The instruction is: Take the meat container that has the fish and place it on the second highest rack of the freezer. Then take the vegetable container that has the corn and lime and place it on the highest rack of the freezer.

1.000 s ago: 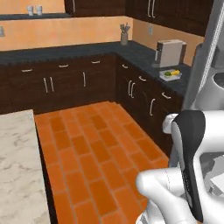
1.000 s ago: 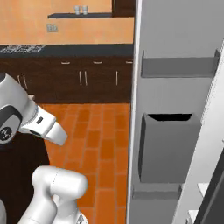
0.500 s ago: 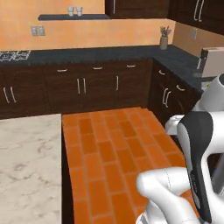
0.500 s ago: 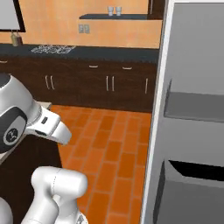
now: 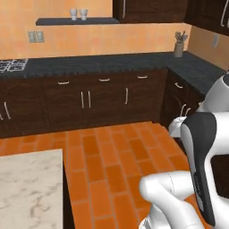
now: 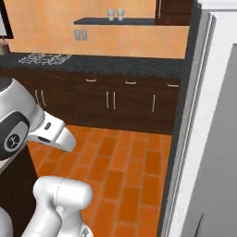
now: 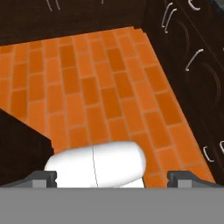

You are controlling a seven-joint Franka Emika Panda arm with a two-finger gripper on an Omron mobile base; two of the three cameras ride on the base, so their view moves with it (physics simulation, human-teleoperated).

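Your gripper: jaws spread full wide, nothing held. Freezer stands right of arm. Fish container nowhere visible, location unknown. Probably light, stiff tray; grab rim, keep level.

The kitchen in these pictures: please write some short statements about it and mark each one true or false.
1. Two cups stand on the wall shelf. True.
2. The floor is grey concrete. False: it is orange brick tile.
3. The gripper is open, and nothing sits between its fingertips. True.
4. A stovetop is set in the dark counter. True.
5. The cabinet doors below the counter are white. False: they are dark wood with light handles.
6. The island top in the left base view is black. False: it is light marble.
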